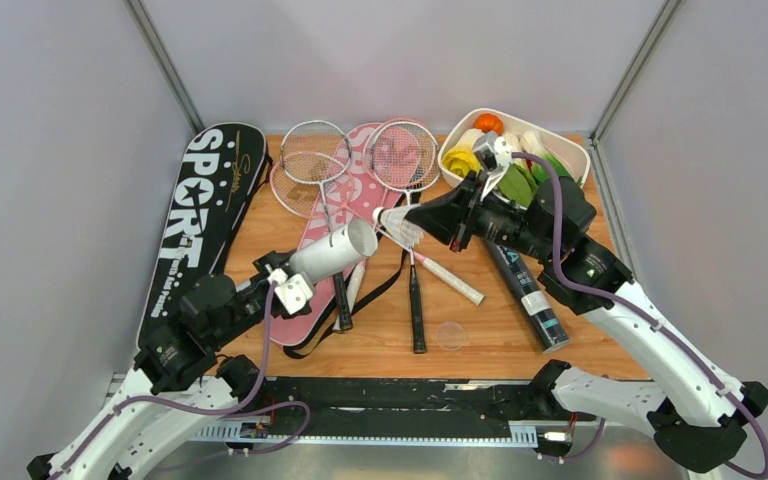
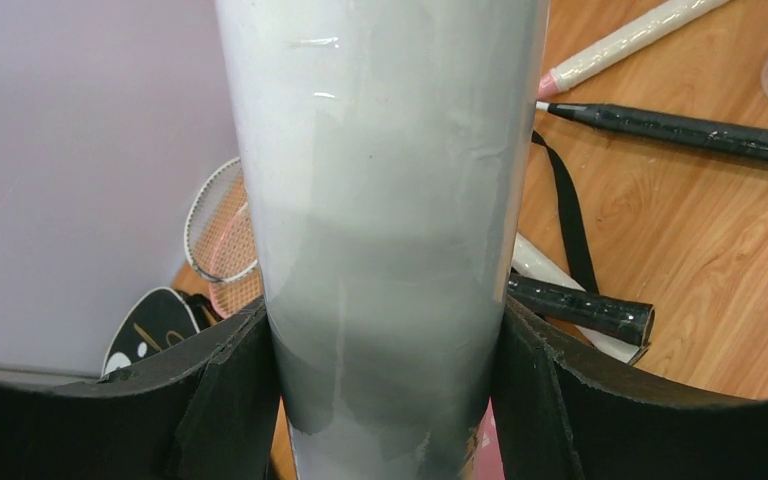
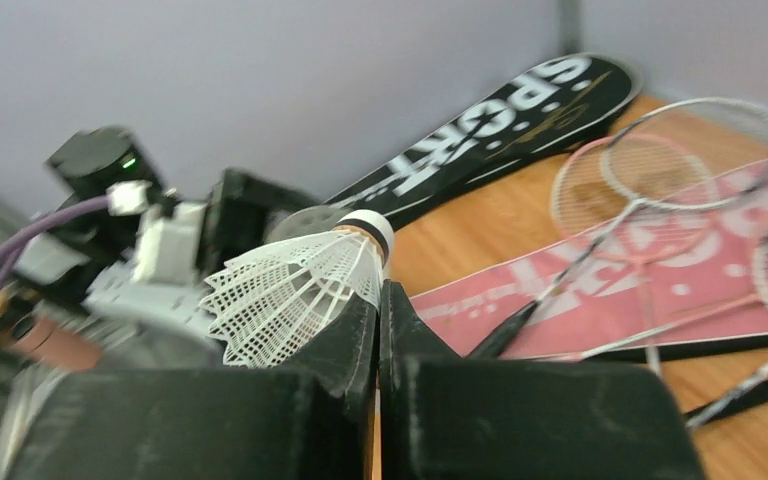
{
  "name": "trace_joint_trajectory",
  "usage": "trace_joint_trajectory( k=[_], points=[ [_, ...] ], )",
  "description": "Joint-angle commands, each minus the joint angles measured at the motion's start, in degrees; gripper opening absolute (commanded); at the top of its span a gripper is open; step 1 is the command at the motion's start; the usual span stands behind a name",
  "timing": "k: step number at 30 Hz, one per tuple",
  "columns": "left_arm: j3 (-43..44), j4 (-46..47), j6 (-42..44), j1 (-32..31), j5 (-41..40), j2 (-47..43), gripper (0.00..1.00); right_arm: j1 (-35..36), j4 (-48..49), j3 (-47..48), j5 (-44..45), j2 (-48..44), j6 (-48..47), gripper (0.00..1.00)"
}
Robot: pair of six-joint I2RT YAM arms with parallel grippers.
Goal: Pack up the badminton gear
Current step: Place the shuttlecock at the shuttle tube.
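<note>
My left gripper is shut on a white tube, held tilted above the pink cover with its open end up and to the right. In the left wrist view the tube fills the space between the fingers of the gripper. My right gripper is shut on a white shuttlecock, held just right of the tube's open end. In the right wrist view the gripper pinches the shuttlecock's skirt near the cork. The cork tip points away from the wrist.
A black SPORT cover lies at the left, a pink cover in the middle with rackets on it. A black tube and a clear lid lie at the right front. The bowl of toy vegetables stands back right.
</note>
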Motion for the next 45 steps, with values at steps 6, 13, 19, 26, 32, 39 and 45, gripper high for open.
trace_joint_trajectory(
  k=[6,13,19,26,32,39,45],
  points=[
    [-1.6,9.8,2.6,0.0,5.8,1.9,0.35,0.2,-7.6,1.1,-19.0,-1.7,5.2,0.0],
    [-3.0,9.5,7.0,0.0,7.9,1.2,0.35,0.2,-8.2,0.4,-21.8,0.7,5.0,0.0],
    [-3.9,10.1,7.3,0.0,9.8,1.4,0.36,0.2,-8.3,1.1,-20.2,3.3,3.9,0.0],
    [-3.0,11.3,7.1,0.0,11.1,1.9,0.36,1.2,-8.1,0.9,-18.3,7.8,4.0,0.0],
    [-2.5,12.5,6.6,0.0,10.9,3.1,0.36,4.5,-6.9,1.5,-15.0,10.8,5.0,0.25],
    [-2.5,12.5,6.5,0.0,9.8,3.6,0.36,4.6,-6.9,-1.1,-9.3,7.7,6.0,0.61],
    [-2.5,12.5,6.5,0.0,9.5,3.4,0.36,4.6,-8.5,-1.3,-5.9,5.2,5.5,0.68]
  ],
)
